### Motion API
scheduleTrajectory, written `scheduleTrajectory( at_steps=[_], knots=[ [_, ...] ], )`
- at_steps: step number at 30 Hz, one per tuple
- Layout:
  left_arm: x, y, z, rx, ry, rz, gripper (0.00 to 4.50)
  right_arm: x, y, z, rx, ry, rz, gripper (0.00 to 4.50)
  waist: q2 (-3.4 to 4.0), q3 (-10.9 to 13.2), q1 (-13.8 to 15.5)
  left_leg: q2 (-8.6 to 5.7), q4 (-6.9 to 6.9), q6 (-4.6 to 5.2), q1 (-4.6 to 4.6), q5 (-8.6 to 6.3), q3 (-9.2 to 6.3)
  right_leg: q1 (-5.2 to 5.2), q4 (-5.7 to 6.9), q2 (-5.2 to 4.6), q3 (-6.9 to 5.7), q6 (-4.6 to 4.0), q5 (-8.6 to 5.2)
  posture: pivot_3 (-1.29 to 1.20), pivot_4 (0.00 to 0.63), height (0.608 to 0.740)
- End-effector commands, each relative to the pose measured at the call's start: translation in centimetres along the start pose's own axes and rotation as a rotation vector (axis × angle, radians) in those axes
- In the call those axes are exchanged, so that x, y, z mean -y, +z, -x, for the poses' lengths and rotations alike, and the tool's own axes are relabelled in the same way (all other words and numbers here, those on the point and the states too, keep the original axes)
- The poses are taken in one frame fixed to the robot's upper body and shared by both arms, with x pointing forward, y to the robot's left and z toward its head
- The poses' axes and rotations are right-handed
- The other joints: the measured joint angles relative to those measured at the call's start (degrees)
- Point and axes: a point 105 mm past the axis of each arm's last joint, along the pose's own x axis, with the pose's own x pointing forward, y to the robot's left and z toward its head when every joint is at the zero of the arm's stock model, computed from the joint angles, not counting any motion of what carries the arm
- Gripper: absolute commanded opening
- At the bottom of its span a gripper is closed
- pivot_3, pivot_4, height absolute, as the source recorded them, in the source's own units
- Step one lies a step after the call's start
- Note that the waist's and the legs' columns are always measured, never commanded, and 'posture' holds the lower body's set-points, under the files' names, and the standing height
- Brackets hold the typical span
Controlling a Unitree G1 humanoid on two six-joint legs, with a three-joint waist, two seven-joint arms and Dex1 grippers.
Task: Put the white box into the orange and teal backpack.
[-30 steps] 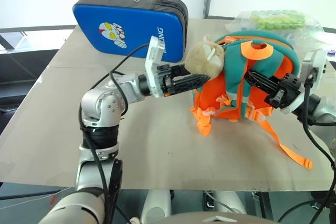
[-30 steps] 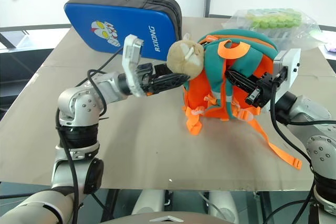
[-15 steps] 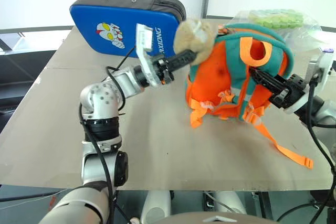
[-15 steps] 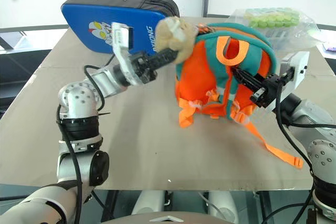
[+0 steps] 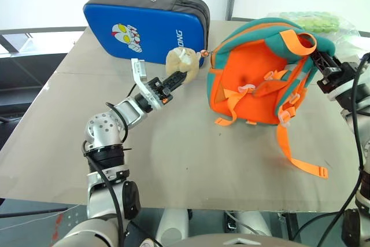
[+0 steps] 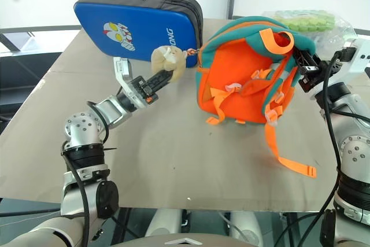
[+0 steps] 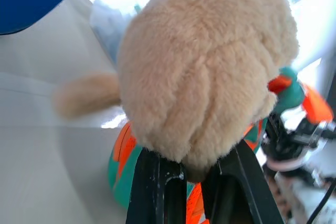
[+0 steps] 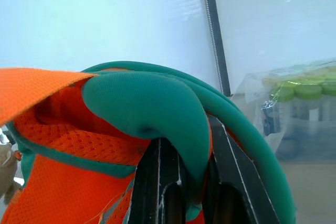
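Currently the left gripper [image 5: 181,75] is pinching the beige plush toy [image 5: 181,62] between its two black fingers [image 7: 157,192], which are pressed tight into the fur; the toy is hanging off the backpack's near corner by a short link. At about three o'clock, the right gripper [image 5: 321,62] is clamping the teal top rim of the orange and teal backpack [image 5: 254,79], its fingers [image 8: 157,192] closed on the padded edge. Between the two grips the backpack is standing on the table [image 5: 173,160] with its orange strap side facing the camera, one long orange strap [image 5: 295,157] trailing toward five o'clock.

At eleven o'clock a large blue padded case [image 5: 141,27] is standing on its edge, showing a red-and-silver cartoon figure and white lettering that seems to read "XIONG", partly covered by the toy. At one o'clock a clear plastic bag [image 5: 315,21] of green items is lying behind the backpack.

Everything is resting on a matte beige-grey tabletop, with white walls and a dark vertical post behind it.
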Motion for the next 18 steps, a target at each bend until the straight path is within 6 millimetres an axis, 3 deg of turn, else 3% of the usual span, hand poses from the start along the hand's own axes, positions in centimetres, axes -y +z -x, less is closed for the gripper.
scheduleTrajectory(
  at_steps=[1,6,8,9,11,14,16,17,18],
  knots=[
    [-2.6,-0.9,2.2,-0.085,0.176,-0.121,0.03,3.0,3.3,1.1,0.143,-0.156,0.032,0.00,0.02,0.0,-0.2,0.00,-0.02,0.00,0.02,0.00,0.00,0.00,0.01,0.02,0.01,0.00,0.00,0.00,0.150,0.740],
    [-7.7,-6.5,3.8,-0.324,0.416,-0.227,0.03,3.9,3.6,1.2,0.169,-0.216,0.034,0.00,0.05,0.0,0.5,0.00,-0.07,0.00,0.08,0.00,0.02,0.05,0.02,0.03,0.03,-0.02,-0.01,0.00,0.150,0.740],
    [-7.2,-6.9,2.7,-0.311,0.367,-0.307,0.03,3.9,3.8,1.6,0.165,-0.215,0.060,0.00,0.04,-0.1,1.0,-0.11,-0.02,0.00,0.04,0.00,0.00,0.09,-0.02,0.02,0.13,-0.03,-0.01,0.00,0.150,0.740],
    [-5.9,-6.1,1.5,-0.240,0.294,-0.333,0.03,3.2,3.5,1.7,0.130,-0.170,0.111,0.00,0.04,-0.1,1.2,-0.13,-0.01,0.00,0.03,0.00,-0.01,0.09,-0.03,0.02,0.14,-0.03,-0.01,0.00,0.150,0.740],
    [-3.8,-4.4,0.2,-0.131,0.177,-0.385,0.03,1.2,2.0,1.9,0.031,-0.059,0.207,0.00,0.04,0.0,1.8,-0.22,0.01,0.00,-0.03,0.00,-0.04,0.09,-0.05,-0.02,0.18,-0.06,-0.03,0.00,0.150,0.740],
    [-2.6,-3.3,-0.3,-0.092,0.112,-0.489,0.03,-0.8,-0.3,2.5,-0.089,0.063,0.281,0.00,0.05,-0.1,1.3,-0.29,-0.01,0.01,-0.08,0.00,-0.14,0.08,-0.07,-0.02,0.23,-0.20,-0.13,0.00,0.150,0.740],
    [-2.1,-3.1,-0.2,-0.103,0.079,-0.559,0.00,-1.4,-1.1,2.8,-0.127,0.108,0.303,0.73,0.07,-0.1,0.9,-0.29,-0.04,0.01,-0.01,0.00,-0.17,0.08,-0.04,0.02,0.24,-0.17,-0.13,0.00,0.150,0.740],
    [-1.8,-2.9,-0.1,-0.097,0.060,-0.584,0.00,-1.7,-1.4,3.0,-0.146,0.129,0.321,0.87,0.08,-0.1,0.5,-0.29,-0.05,0.01,0.03,0.00,-0.18,0.08,-0.03,0.05,0.27,-0.17,-0.12,0.00,0.150,0.740],
    [-1.5,-2.6,0.0,-0.083,0.048,-0.597,0.41,-2.0,-1.8,3.4,-0.174,0.159,0.346,1.47,0.08,-0.1,0.1,-0.29,-0.06,0.01,0.03,0.00,-0.23,0.08,-0.01,0.07,0.26,-0.16,-0.12,0.00,0.150,0.740]
  ],
)
